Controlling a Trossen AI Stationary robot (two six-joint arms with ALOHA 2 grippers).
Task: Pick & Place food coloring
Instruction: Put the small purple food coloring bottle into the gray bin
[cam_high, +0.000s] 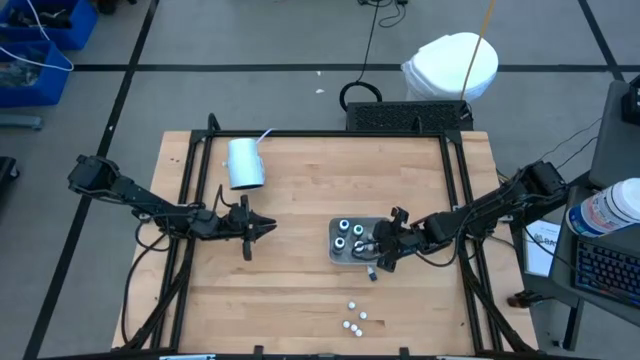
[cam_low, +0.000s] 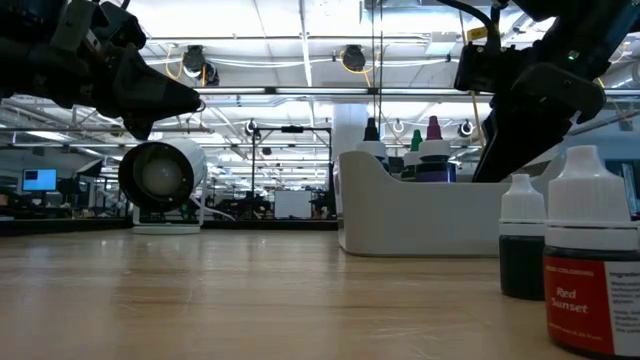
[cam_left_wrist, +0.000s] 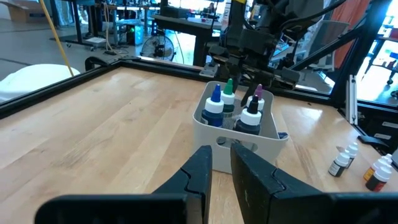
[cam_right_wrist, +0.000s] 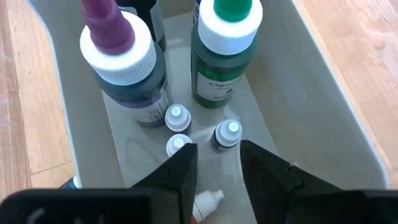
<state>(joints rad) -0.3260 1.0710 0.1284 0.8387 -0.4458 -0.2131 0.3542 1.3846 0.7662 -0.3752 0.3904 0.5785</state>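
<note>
The right gripper (cam_right_wrist: 214, 165) is hovering inside the tray (cam_right_wrist: 348, 124), fingers spread, a small bottle (cam_right_wrist: 205, 202) lying between them as if just dropped among the others. More bottles (cam_high: 355, 318) are waiting on the table. The left gripper (cam_left_wrist: 221, 171) is idling nearby, fingers nearly together and empty.

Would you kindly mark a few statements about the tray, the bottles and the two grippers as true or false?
1. The right gripper is over the tray. True.
2. The pale blue cup stands upright. False: it lies on its side.
3. Several small bottles remain loose on the table. True.
4. The tray holds no tall bottles. False: tall bottles, including the green-tipped bottle, stand in it.
5. The left gripper is inside the tray. False: it hovers apart, to its left.
</note>
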